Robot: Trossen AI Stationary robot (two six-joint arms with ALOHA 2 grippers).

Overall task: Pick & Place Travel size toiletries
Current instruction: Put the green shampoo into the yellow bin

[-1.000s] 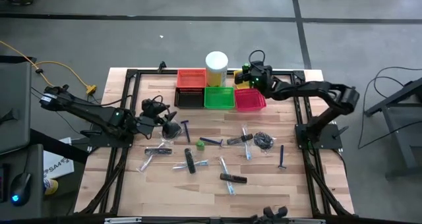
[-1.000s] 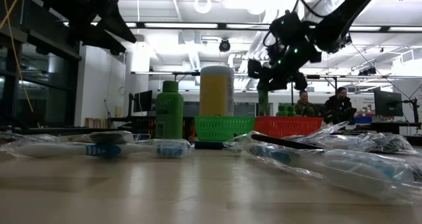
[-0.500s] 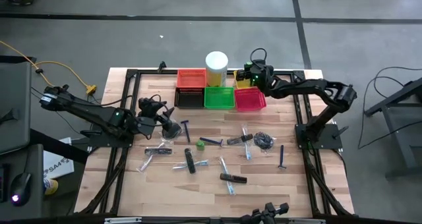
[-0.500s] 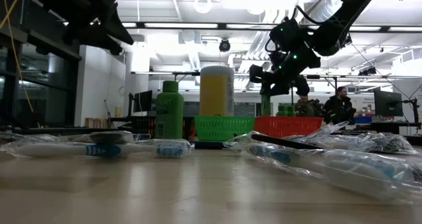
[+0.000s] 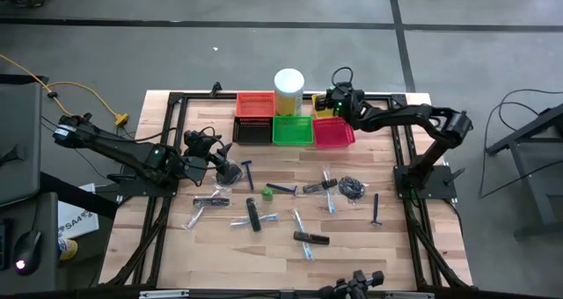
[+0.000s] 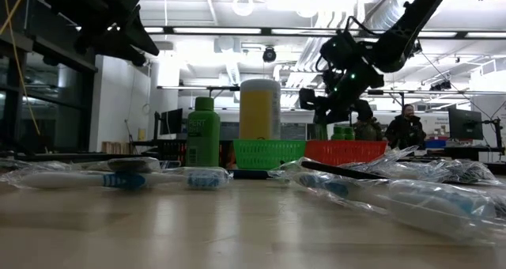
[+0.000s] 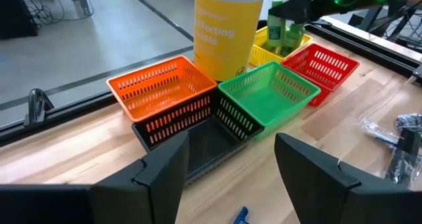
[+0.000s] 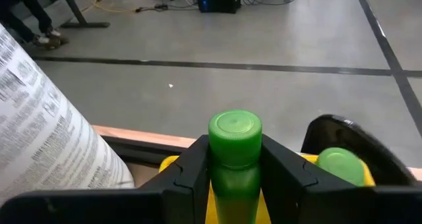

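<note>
The right gripper point(image 5: 333, 100) has sunk a little lower over the last second and now sits over the yellow basket point(image 7: 264, 51), behind the red basket point(image 5: 332, 134). Its fingers are clamped on a small green bottle point(image 8: 233, 159) by the neck, just under the cap. To my eye that means the carry is nearly over and the drop into the yellow basket comes next.

The right wrist view shows the grip plainly, and a second green cap point(image 8: 339, 165) already down in that basket; from above the bottle is only a green speck under the arm. The level view shows the gripper hanging above the basket row, already being lowered.

The left gripper point(image 5: 211, 151) waits at the bench's left, its fingers spread wide with nothing between them.

Razors, wrapped toothbrushes point(image 5: 299, 220), black sticks point(image 5: 312, 238) and a dark coil point(image 5: 352, 188) lie scattered across the middle.
</note>
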